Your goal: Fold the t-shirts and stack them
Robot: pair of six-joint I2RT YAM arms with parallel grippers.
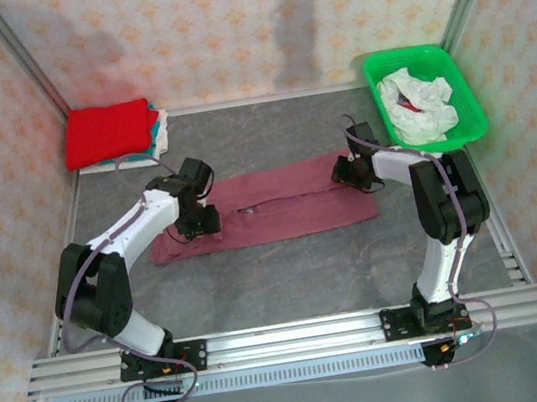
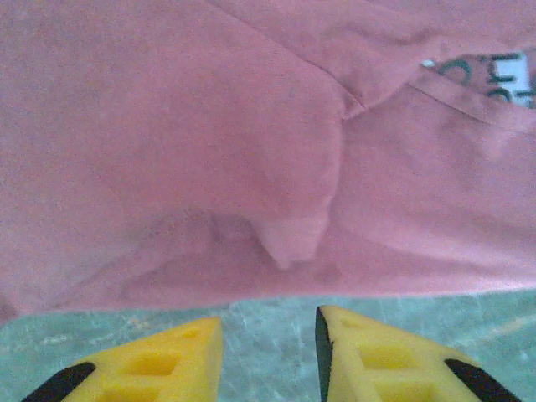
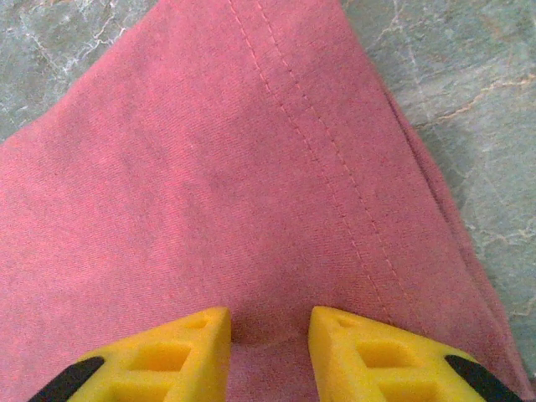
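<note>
Maroon t-shirt [image 1: 280,209] — folded lengthwise, flat.

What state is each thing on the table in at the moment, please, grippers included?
maroon t-shirt: folded into a long strip, flat on the table.
red t-shirt: folded, stacked in the far left corner.
white cloth: crumpled, unfolded.
green basket: upright, holding the white cloth.
left gripper: open, empty, at the maroon t-shirt's edge.
right gripper: open, tips over the maroon t-shirt.
</note>
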